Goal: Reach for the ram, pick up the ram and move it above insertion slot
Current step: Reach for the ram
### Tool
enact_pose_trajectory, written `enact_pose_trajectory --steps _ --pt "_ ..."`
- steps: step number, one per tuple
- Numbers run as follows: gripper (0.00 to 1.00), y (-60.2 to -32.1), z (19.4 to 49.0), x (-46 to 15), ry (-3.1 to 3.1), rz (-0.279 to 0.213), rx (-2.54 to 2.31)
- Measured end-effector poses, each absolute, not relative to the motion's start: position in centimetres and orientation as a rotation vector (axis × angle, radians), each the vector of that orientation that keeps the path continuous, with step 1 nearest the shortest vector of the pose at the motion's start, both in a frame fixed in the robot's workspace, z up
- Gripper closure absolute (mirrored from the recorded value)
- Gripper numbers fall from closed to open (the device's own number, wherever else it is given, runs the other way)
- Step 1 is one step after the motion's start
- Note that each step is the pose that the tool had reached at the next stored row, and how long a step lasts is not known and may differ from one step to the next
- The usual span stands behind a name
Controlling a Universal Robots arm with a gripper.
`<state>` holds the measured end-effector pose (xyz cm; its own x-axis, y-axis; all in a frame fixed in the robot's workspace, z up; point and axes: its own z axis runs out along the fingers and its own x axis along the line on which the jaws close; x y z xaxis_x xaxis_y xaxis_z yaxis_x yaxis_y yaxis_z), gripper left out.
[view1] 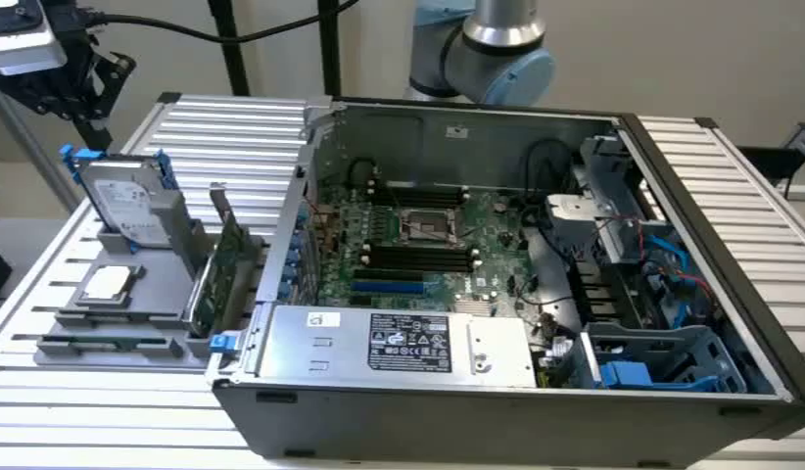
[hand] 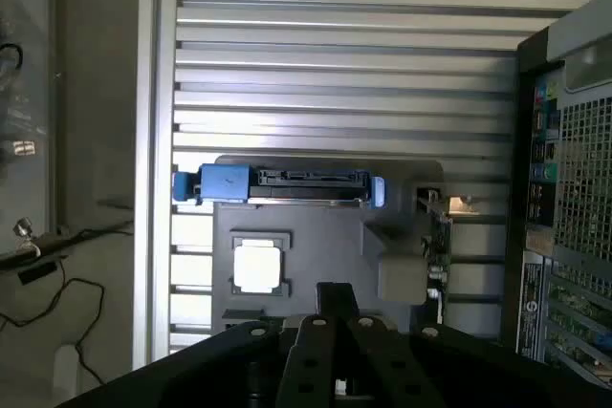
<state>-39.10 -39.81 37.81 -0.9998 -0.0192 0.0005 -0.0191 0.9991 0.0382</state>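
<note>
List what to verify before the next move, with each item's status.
1. Ram lying in the grey holder, untouched: ok.
2. End effector at the ram: not ok; it hangs above the hard drive.
3. Case open on top: ok.
4. Memory slots look empty: ok.
5. Route from holder to slots free: cannot tell; the expansion card stands upright between them.

Your exterior view is softly, evenly lit, the open case [view1: 468, 132] dim inside. In the wrist view glare whitens the slatted table [hand: 335, 93]; the gripper [hand: 330, 303] looks black.
</note>
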Motion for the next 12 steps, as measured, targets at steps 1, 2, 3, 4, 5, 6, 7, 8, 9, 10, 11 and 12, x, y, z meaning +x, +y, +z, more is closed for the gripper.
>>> enact_pose_trajectory --steps 1,2,3,4,5,6,7,8,9,10,11,12 --pt "0.89 -39.81 37.81 -39.1 -3.14 -0.06 0.03" --pt "0.89 -39.81 37.81 -39.1 -3.14 -0.06 0.03" --pt "0.89 -39.81 37.81 -39.1 -3.14 -0.06 0.03" --pt "0.89 -39.81 37.81 -39.1 -3.14 -0.06 0.03" --pt "0.89 -39.81 37.81 -39.1 -3.14 -0.06 0.03" --pt "0.89 -39.81 37.81 -39.1 -3.14 -0.06 0.03" --pt "0.89 -39.81 37.81 -39.1 -3.14 -0.06 0.03" --pt "0.89 -39.81 37.81 -39.1 -3.14 -0.06 0.03" --pt "0.89 -39.81 37.81 -39.1 -3.14 -0.06 0.03" --pt "0.89 -39.81 37.81 -39.1 -3.14 -0.06 0.03" --pt "0.89 -39.81 37.81 -39.1 -3.14 -0.06 0.03" --pt "0.89 -39.81 37.82 -39.1 -3.14 -0.06 0.03"
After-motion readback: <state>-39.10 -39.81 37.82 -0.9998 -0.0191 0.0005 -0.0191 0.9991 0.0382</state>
